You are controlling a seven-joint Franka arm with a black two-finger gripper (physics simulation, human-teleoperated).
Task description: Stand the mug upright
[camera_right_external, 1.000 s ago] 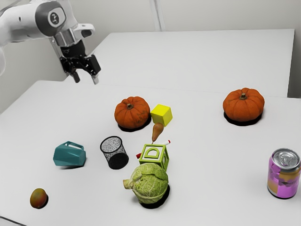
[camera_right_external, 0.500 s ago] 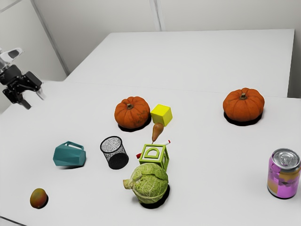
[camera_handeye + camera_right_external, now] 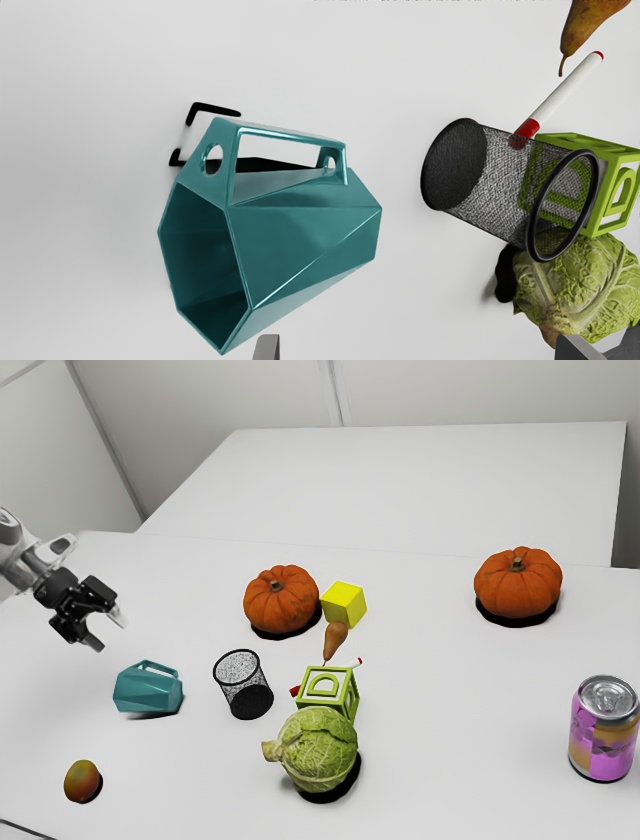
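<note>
The teal faceted mug (image 3: 147, 692) lies on its side toward the exterior view's near left. Near it, the gripper (image 3: 106, 633) hangs tilted, fingertips slanting down toward the exterior view's right, spread wide and empty.

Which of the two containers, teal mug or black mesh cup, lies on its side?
The teal mug: its mouth faces sideways, whereas the mesh cup stands on its base.

mug (image 3: 300, 235) glossy, prob. plastic; cup (image 3: 455, 170) blk mesh, rough; can (image 3: 603, 740) w/ shiny metal top.
</note>
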